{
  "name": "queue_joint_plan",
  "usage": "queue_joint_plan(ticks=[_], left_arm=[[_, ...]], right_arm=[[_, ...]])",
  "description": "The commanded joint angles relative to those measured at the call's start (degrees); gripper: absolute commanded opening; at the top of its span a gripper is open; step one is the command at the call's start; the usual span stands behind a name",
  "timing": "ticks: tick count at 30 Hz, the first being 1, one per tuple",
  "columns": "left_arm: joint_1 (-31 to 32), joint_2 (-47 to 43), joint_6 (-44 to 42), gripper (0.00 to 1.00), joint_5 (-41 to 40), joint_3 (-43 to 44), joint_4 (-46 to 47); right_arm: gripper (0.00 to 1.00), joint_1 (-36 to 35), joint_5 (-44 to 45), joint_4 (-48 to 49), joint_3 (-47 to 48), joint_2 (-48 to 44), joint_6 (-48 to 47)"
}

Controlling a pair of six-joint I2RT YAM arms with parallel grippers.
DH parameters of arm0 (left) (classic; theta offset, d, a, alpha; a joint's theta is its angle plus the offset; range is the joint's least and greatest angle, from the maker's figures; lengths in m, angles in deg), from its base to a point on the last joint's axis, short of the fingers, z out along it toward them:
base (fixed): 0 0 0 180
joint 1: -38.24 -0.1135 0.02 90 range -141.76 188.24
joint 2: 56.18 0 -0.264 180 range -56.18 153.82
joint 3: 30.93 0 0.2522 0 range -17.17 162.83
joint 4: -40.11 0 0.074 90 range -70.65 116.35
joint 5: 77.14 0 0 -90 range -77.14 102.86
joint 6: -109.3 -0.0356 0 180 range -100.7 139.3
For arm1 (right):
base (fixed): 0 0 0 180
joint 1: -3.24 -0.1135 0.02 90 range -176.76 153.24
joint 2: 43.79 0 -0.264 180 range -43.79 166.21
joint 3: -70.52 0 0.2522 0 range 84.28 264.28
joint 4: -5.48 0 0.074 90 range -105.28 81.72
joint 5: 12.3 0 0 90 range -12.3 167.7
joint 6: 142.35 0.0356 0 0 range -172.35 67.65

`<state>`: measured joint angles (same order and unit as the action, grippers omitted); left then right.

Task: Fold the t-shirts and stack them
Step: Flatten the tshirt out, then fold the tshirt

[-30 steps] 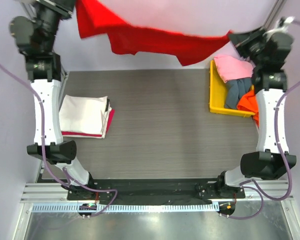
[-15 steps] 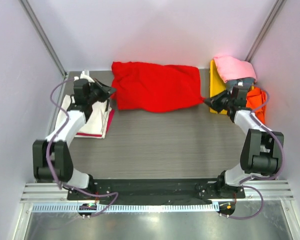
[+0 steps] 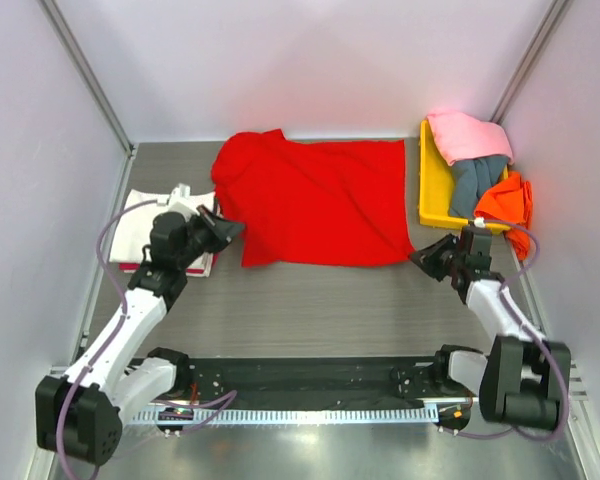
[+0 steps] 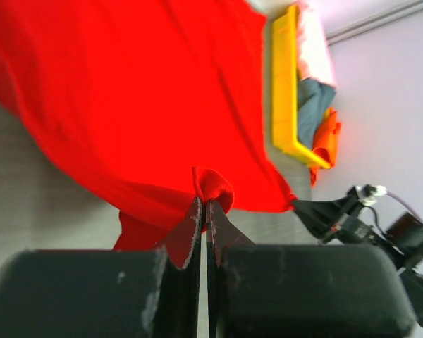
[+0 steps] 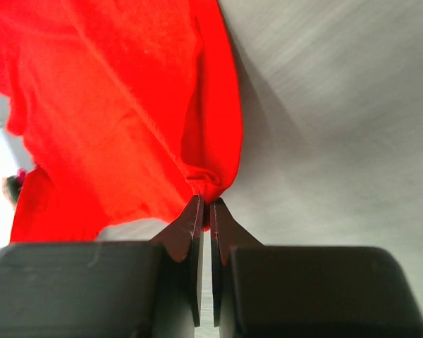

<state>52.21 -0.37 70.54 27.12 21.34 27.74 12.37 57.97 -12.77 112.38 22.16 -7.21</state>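
Just beyond your right tool [image 3: 420,258], the tray [image 3: 432,190] holds a pink shirt [image 3: 468,135], grey-blue shirt [image 3: 475,180] and orange shirt [image 3: 507,200], which hide its outer rim. The right tool and left tool [image 3: 230,228] each pinch tight on a corner of the red shirt [image 3: 320,200], spread on the table [image 3: 320,300] between them.

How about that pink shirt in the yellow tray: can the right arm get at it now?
Probably not yet. The right gripper is shut on a corner of the red shirt. The pink shirt lies uncovered at the far end of the yellow tray, so once freed it likely could.
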Motion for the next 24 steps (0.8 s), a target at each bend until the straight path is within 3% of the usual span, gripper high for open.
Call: queue_joint_plan(ticks=[1, 6, 9, 19, 24], left_arm=[[0.79, -4.83, 1.05, 0.0, -2.48, -4.64, -4.02], [2.72, -8.7, 2.02, 0.0, -3.62, -9.67, -5.26], [3.16, -10.72, 2.37, 0.0, -4.68, -11.51, -6.13], [3.25, -15.47, 0.53, 0.0, -7.4, -6.09, -13.42], [3.16, -9.43, -2.02, 0.0, -11.45, 1.74, -18.96]], right_arm=[[0.01, 0.19, 7.22, -6.73, -2.78, -8.28, -2.43], [0.01, 0.28, 19.44, -19.32, -3.22, -18.65, -2.43], [0.01, 0.28, 19.46, -20.38, -3.49, -20.87, -2.96], [0.01, 0.1, 15.16, -16.52, -1.65, -7.69, -7.44], [0.01, -3.14, 17.17, -15.46, 3.61, -4.96, -6.92]])
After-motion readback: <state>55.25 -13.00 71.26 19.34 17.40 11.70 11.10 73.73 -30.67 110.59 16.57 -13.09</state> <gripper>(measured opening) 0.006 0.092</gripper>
